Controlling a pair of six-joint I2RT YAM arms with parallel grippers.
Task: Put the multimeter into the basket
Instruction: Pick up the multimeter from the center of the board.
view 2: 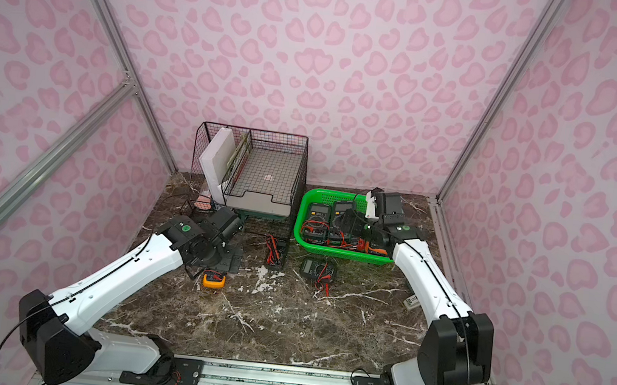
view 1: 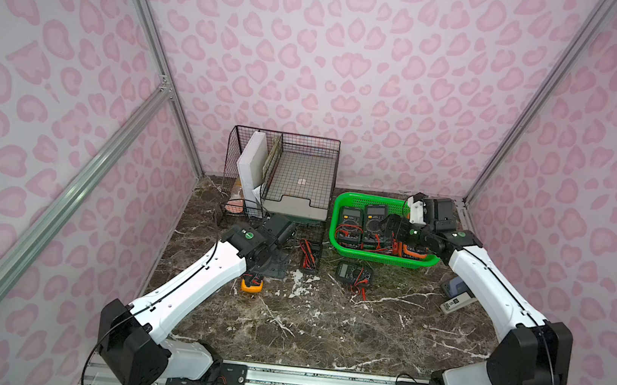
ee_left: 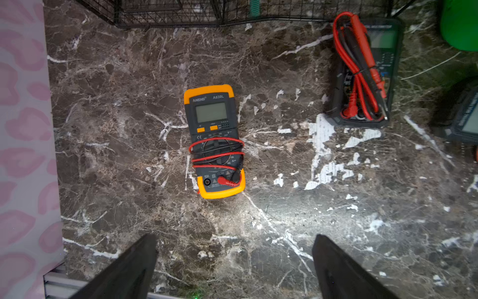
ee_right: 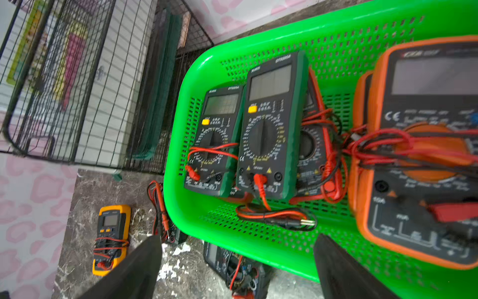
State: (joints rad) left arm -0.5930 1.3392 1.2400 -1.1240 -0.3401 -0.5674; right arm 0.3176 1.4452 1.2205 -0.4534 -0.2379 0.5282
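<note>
The green basket [view 1: 378,257] [view 2: 331,252] [ee_right: 178,155] stands at the back right and holds several multimeters, two dark green [ee_right: 269,129] and an orange one [ee_right: 426,155]. My right gripper [ee_right: 238,238] [view 1: 399,231] hovers open and empty over the basket's front rim. On the table lie a yellow-edged multimeter [ee_left: 214,141] [view 1: 251,285] wound with red leads, a dark multimeter [ee_left: 362,75] [view 1: 309,257] under bundled probes, and a dark green multimeter [view 1: 352,275] [ee_right: 232,269] in front of the basket. Above and a little short of the yellow one, my left gripper [ee_left: 235,238] is open, holding nothing.
A black wire-mesh organizer [view 1: 281,174] with a white board and a tray stands at the back, left of the basket. A white and grey device [view 1: 457,299] lies near the right wall. The left wall [ee_left: 23,129] runs close to the yellow-edged multimeter.
</note>
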